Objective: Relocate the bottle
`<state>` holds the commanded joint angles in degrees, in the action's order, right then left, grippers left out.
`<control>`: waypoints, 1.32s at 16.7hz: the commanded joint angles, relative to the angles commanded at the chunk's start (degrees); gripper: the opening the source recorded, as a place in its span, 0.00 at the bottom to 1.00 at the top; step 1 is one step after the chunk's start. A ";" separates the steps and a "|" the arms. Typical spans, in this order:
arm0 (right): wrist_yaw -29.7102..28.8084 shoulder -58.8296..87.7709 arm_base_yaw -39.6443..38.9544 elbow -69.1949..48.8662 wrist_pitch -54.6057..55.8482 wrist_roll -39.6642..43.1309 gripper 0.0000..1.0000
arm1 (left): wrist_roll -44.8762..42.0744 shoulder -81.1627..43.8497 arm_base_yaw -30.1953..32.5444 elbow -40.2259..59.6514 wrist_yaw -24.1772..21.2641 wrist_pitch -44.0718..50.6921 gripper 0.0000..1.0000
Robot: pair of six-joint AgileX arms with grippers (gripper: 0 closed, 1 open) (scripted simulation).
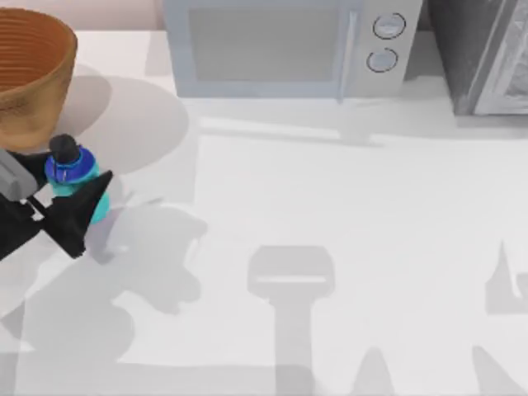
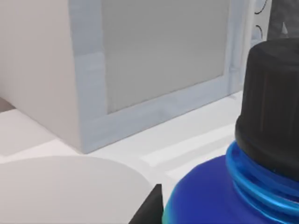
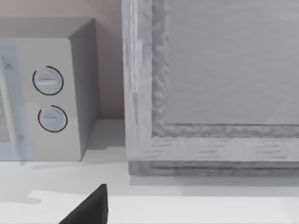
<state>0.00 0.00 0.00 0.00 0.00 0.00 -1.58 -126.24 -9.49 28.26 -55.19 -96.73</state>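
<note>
The bottle [image 1: 69,167], with a cyan body, blue shoulder and round black cap, is at the table's far left, just in front of the wicker basket. My left gripper [image 1: 73,180] is shut on it, with black fingers [image 1: 82,210] on either side of the body. In the left wrist view the bottle [image 2: 219,196] looms very close and its cap [image 2: 275,107] stands upright. I cannot tell whether it rests on the table or hangs above it. A black part of my right gripper [image 3: 88,207] shows in the right wrist view, facing the back right of the table.
A wicker basket [image 1: 29,74] stands at the back left corner, close behind the bottle. A grey microwave [image 1: 280,45] lines the back edge, and a grey framed cabinet [image 1: 487,54] stands at the back right. White tabletop [image 1: 346,214] stretches across the middle and right.
</note>
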 joint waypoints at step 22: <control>0.00 0.00 0.00 0.00 0.00 0.00 1.00 | 0.42 -10.49 8.84 10.32 8.72 -0.60 0.53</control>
<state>0.00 0.00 0.00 0.00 0.00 0.00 -1.16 -136.73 -0.65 38.58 -46.48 -97.32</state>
